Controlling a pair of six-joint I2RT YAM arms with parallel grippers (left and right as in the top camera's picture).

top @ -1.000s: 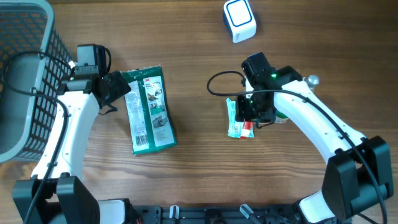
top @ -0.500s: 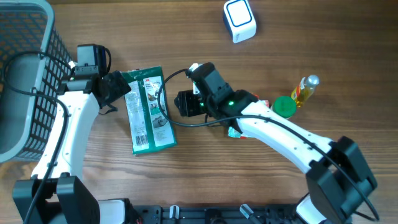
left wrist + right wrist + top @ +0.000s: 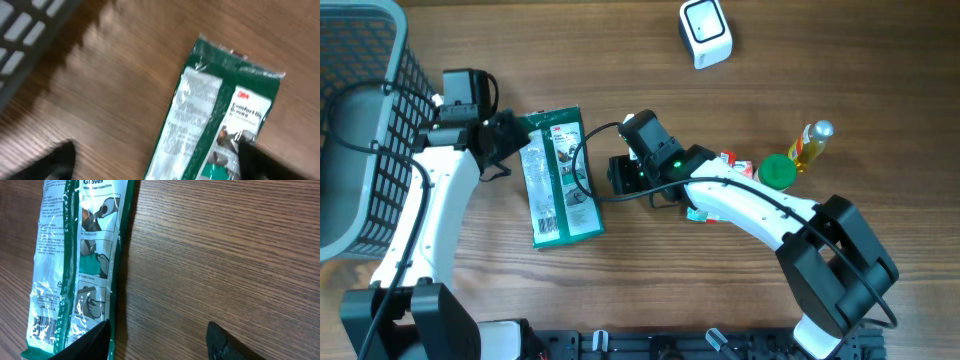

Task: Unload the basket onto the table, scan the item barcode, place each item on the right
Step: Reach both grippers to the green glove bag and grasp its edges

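Overhead, item: the flat green plastic glove packet (image 3: 560, 175) lies printed side up on the brown wooden table (image 3: 650, 290), left of centre.
Overhead, left arm: the left gripper (image 3: 513, 148) is at the packet's upper left edge, near the grey mesh basket (image 3: 360, 120). It does not touch the packet.
Overhead, right arm: the right gripper (image 3: 617, 172) sits just right of the packet and carries nothing.
Overhead, scanner: the white box-shaped barcode scanner (image 3: 705, 33) stands well apart, at the far edge.
Left wrist, fingers: the dark fingers (image 3: 260, 160) are spread wide and blurred. The packet's (image 3: 225, 115) near end lies between them, flat on the wood and not clamped.
Right wrist, fingers: the black fingers (image 3: 95, 342) are parted with bare wood between them. One tip meets the packet's (image 3: 75, 255) lower right edge, and nothing is held.
Right wrist, barcode: fine black print low on the packet may be the code, but it is too small to be sure.
Progress: early, by the look of it. The packet is not lifted and no scan is made. Gripping it, carrying it to the scanner and presenting the code all remain.
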